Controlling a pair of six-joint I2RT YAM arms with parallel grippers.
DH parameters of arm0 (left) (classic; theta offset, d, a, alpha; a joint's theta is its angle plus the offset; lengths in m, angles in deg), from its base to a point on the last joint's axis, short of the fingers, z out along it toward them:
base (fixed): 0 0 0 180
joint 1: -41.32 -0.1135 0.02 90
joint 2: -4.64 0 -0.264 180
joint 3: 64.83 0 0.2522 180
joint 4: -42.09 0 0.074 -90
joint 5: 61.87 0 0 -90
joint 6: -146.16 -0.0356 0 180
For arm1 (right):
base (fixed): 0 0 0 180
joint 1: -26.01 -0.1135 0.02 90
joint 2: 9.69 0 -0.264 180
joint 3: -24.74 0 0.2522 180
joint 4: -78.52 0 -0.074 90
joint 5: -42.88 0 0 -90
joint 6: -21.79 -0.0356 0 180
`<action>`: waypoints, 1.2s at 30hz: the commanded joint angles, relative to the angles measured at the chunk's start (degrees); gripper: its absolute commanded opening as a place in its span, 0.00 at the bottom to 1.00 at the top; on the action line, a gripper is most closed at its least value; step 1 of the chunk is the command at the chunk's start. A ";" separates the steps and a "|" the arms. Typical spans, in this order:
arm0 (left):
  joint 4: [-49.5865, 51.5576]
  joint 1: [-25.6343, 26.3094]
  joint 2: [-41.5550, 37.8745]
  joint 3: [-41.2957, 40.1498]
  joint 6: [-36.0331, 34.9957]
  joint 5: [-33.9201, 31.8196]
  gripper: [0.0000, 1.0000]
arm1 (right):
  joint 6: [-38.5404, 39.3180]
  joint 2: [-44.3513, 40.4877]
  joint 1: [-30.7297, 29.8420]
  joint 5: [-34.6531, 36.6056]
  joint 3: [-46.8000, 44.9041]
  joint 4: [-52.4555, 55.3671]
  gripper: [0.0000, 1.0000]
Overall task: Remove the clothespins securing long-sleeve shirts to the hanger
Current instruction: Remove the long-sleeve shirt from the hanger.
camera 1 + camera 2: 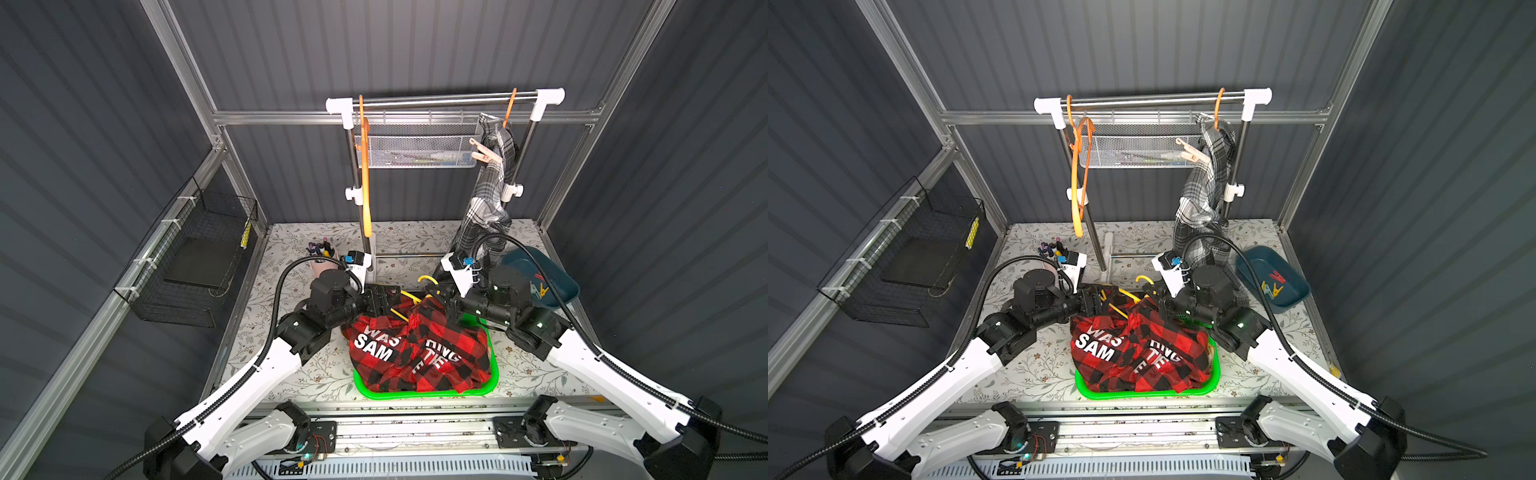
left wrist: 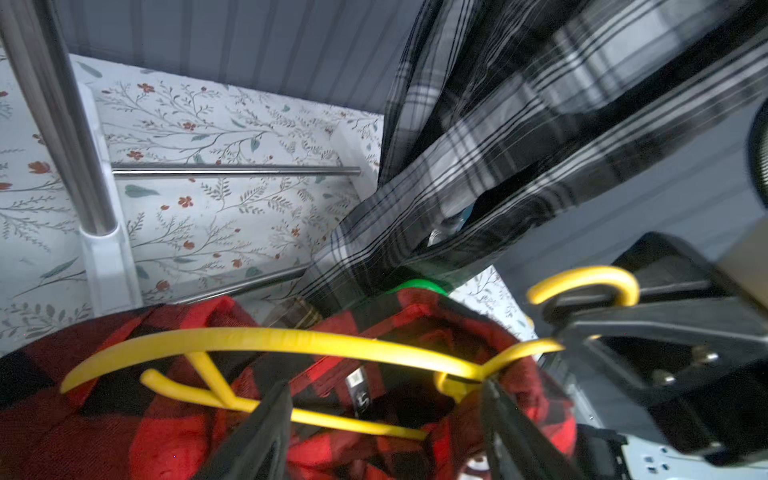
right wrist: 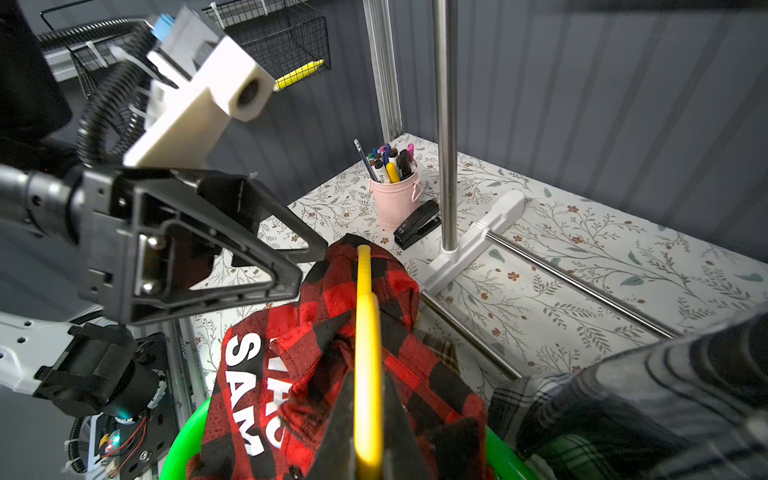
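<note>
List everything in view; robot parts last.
red-and-black check shirt: one, white letters, in the basket
laundry basket: one, green, table front
yellow hanger: one, inside the check shirt
grey plaid shirt: one, hanging, rail's right end
orange hangers: two, one at each rail end
salmon-pink clothespins: apparently two, on the plaid shirt
loose clothespins: red, yellow, count unclear, in the tray
tray: one, dark teal, table right
clothes rack: one, silver and white, table back
pen cup: one, pink, beside the rack post
stapler: one, black, by the cup
wire basket: one, black, left wall
mesh basket: one, white, back frame
left gripper: open, by the yellow hanger
right gripper: shut on the yellow hanger
</note>
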State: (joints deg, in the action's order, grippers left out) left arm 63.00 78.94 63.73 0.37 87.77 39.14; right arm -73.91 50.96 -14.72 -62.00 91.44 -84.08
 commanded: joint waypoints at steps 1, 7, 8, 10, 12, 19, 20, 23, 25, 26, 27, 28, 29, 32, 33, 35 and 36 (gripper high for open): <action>-3.85 0.01 1.39 -0.29 5.08 2.27 0.73 | 1.21 -0.24 -1.12 2.39 2.08 -3.38 0.00; -8.91 0.00 4.45 -3.08 10.22 3.01 0.75 | 1.74 -0.91 -2.93 5.05 1.01 -6.84 0.00; -9.45 0.04 4.59 -3.26 10.69 2.84 0.75 | 1.83 -0.88 -3.11 4.90 0.94 -7.05 0.00; -10.67 0.07 4.76 -3.52 11.35 2.48 0.75 | 1.91 -0.84 -3.85 5.06 0.56 -7.93 0.00; -11.51 -0.01 5.22 -3.28 11.57 2.42 0.75 | 1.86 -0.87 -4.50 5.44 0.01 -9.25 0.00; -15.59 -0.02 7.54 -3.41 13.67 0.79 0.75 | 2.10 0.08 -6.10 1.78 -0.30 -10.50 0.00; -16.44 0.00 7.83 -3.54 14.31 0.39 0.74 | 2.14 0.22 -6.12 1.41 -0.31 -10.44 0.00; -20.34 0.02 9.30 -3.56 16.46 -0.19 0.67 | 1.92 0.60 -6.31 0.55 -0.47 -10.41 0.00; -23.10 -0.05 10.15 -4.01 18.00 -0.67 0.55 | 1.84 0.78 -6.38 -0.03 -0.48 -10.28 0.00; -24.38 0.04 10.40 -4.39 18.69 -0.76 0.49 | 1.86 0.79 -6.34 -0.16 -0.48 -10.20 0.00; -25.73 0.01 10.67 -4.61 19.20 -0.73 0.42 | 1.84 0.86 -6.44 -0.21 -0.63 -10.17 0.00; -26.34 0.00 10.91 -4.64 19.52 -0.90 0.35 | 1.84 0.88 -6.47 -0.24 -0.72 -10.06 0.00; -26.61 0.06 11.04 -4.62 19.77 -1.04 0.28 | 1.90 0.88 -6.46 -0.32 -0.76 -10.06 0.00; -28.06 -0.01 10.99 -4.60 20.54 -1.63 0.08 | 1.54 0.88 -6.47 -0.58 -1.11 -9.89 0.00; -28.66 0.01 10.81 -4.68 21.09 -2.01 0.01 | 1.33 0.88 -6.47 -0.59 -1.30 -9.99 0.02; -30.12 0.02 10.46 -4.95 22.07 -2.69 0.00 | 0.79 0.71 -6.47 -0.40 -1.97 -10.30 0.20; -31.31 -0.01 10.14 -5.24 22.76 -3.21 0.00 | 0.34 0.54 -6.47 -0.32 -2.61 -10.76 0.28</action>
State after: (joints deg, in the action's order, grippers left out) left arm 34.37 79.10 74.13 -3.70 112.34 38.33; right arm -73.03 52.33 -20.66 -60.42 89.81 -92.49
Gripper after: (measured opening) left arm 0.091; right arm 0.249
